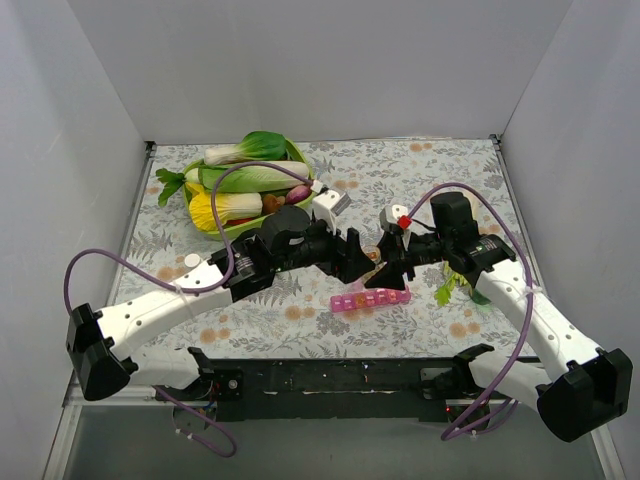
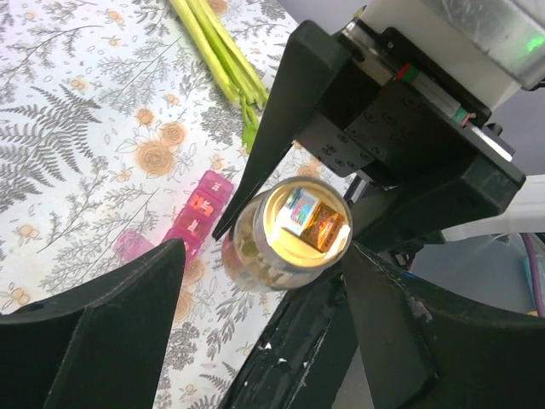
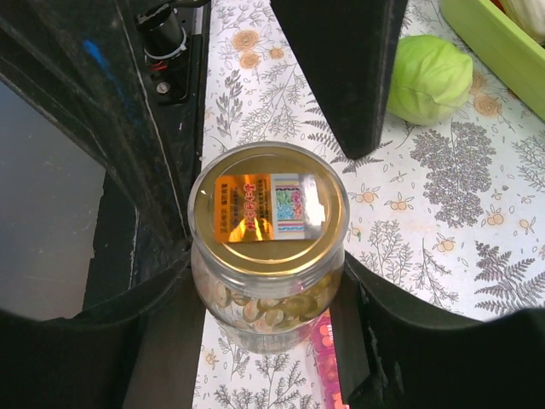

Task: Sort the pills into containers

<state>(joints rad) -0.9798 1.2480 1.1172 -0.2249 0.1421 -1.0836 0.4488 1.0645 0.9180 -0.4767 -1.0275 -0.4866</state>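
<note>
Our right gripper point(image 3: 266, 290) clamps the small clear gold-sealed pill bottle point(image 3: 268, 213); the left gripper point(image 2: 264, 253) seems open around it.

Colour reference
You see amber pills point(image 3: 255, 311), a gold-sealed bottle point(image 3: 268, 209), pink containers point(image 1: 370, 300), a grey fern-print surface point(image 1: 430, 170) with orange blossoms.

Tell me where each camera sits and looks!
Top external: high up behind the robot, looking down at the table; left arm and right arm show.
Left wrist: on the left arm, facing the pill bottle between its own fingers.
Right wrist: on the right arm, looking down on that bottle; own fingers show.
Shared: both wrist views see the bottle and pink pill box.
</note>
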